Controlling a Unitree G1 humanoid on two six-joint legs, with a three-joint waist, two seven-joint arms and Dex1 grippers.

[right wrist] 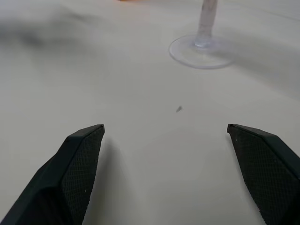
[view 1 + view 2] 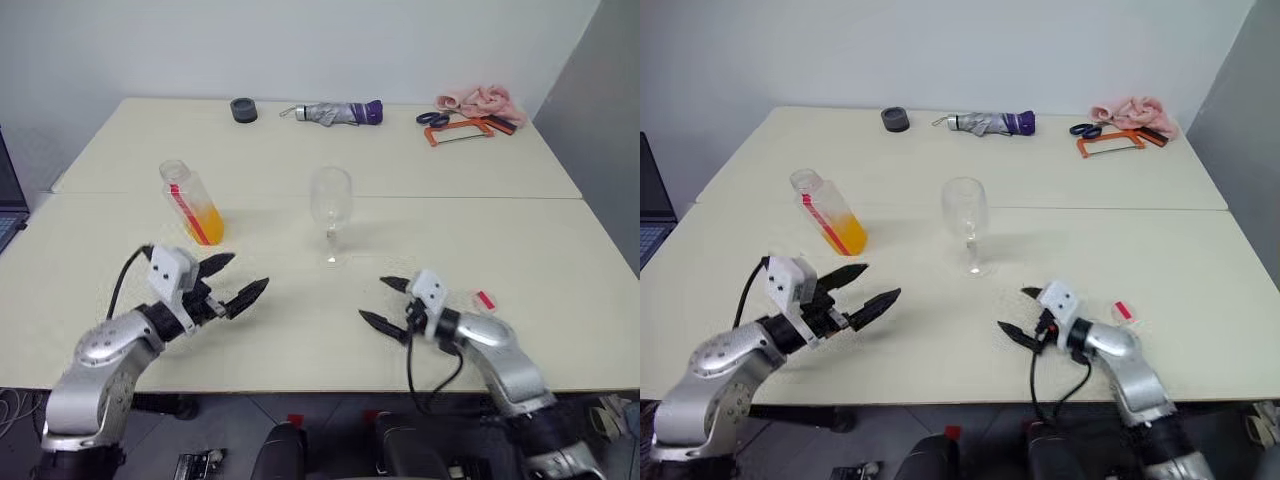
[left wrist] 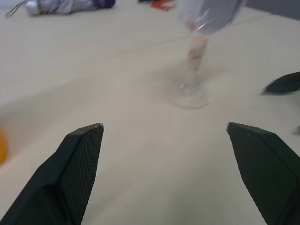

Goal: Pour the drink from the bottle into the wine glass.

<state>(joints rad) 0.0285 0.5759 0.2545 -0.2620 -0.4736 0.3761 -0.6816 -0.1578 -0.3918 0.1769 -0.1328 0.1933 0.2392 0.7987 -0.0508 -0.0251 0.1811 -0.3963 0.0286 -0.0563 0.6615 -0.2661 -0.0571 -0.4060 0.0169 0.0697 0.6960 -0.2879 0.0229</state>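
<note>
Orange drink (image 2: 207,222) fills the bottle's (image 2: 190,201) base; wine glass (image 2: 330,199) empty.

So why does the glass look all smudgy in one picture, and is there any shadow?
In the left wrist view the wine glass is smeared by blur, its bowl just a pale streak. In the right wrist view its foot is sharper, and the table beyond turns hazy. In the left eye view a soft shadow lies under the left gripper.

In the left wrist view the wine glass (image 3: 199,51) is blurred, its bowl cut off at the rim. The right wrist view crops it to stem and foot. The small red item (image 2: 485,300) on the bench's (image 2: 300,330) near right is too small to identify.
</note>
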